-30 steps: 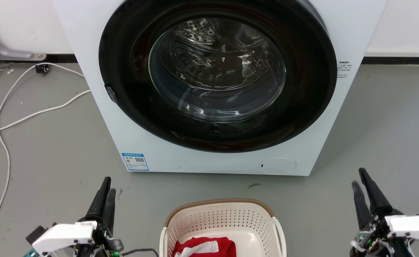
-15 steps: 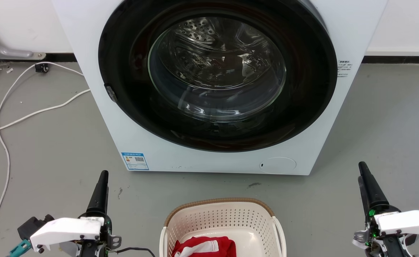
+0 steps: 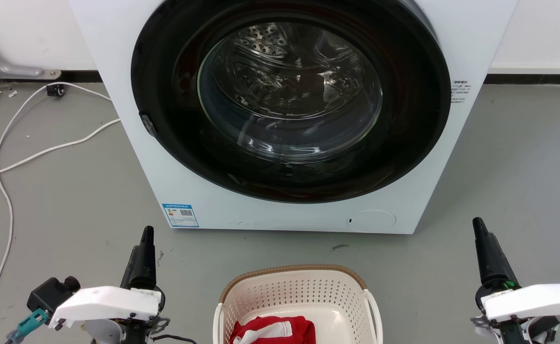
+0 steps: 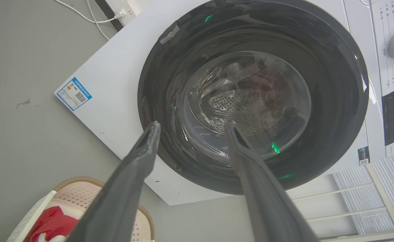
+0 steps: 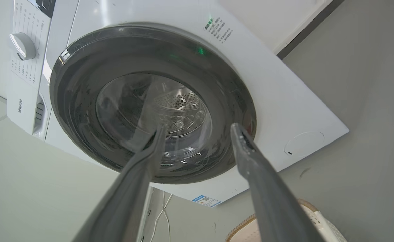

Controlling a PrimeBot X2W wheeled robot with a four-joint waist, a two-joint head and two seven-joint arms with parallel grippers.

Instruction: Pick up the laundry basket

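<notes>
Looking down from the robot's head, a cream-white laundry basket point(image 3: 303, 292) with perforated walls and a brown woven-look rim sits on the grey floor point(image 3: 69, 215) at the bottom centre of the view, its near part cut off by the frame edge. A red garment with a white band point(image 3: 272, 330) lies inside it. Beyond the basket, and apart from it, stands a white front-loading washing machine point(image 3: 165, 157) with a large dark round door point(image 3: 289, 91); the metal drum shows through the glass. A small blue label point(image 3: 181, 216) is stuck low on the machine's front. A white cable point(image 3: 46, 152) trails across the floor on the left.

The left gripper point(image 3: 148, 231) is at the lower left, beside the basket and not touching it, its dark fingers pointing toward the machine. The right gripper point(image 3: 476, 223) is at the lower right, farther from the basket. In each wrist view the two fingers stand clearly apart with nothing between them, aimed at the machine's door. The basket's rim shows at the bottom left of the left wrist view and at the bottom right of the right wrist view.
</notes>
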